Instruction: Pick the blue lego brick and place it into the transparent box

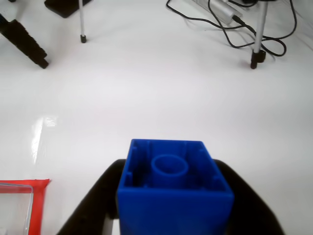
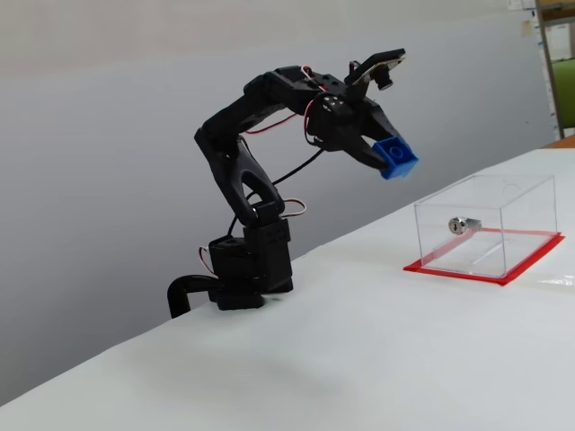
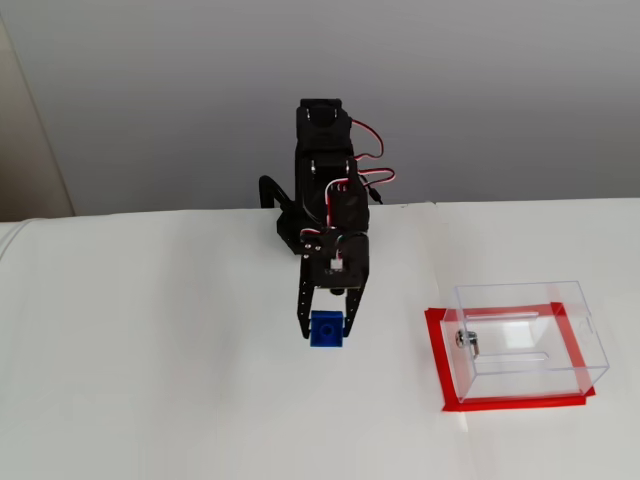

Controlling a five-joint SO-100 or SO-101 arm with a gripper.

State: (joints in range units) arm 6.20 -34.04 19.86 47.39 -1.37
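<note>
The blue lego brick is carried high above the white counter, well clear of it, which looks like a transit height chosen so the brick can pass over the wall of the transparent box rather than bump into it. In the wrist view the brick sits with its hollow underside and inner tube facing the camera, so the studs are turned away, and a black finger presses against each flank. The gripper is clamped on the brick, its jaws apart only by the brick's own width. In a fixed view from the front the brick hangs left of the box, well apart from it, so by my judgement the arm must swing toward the box before any release. The box stands on a red base edge with a small silver fitting on its left wall; only a corner of box and red edge shows at the lower left of the wrist view. Cables and thin stand legs lie at the far side of the counter.
</note>
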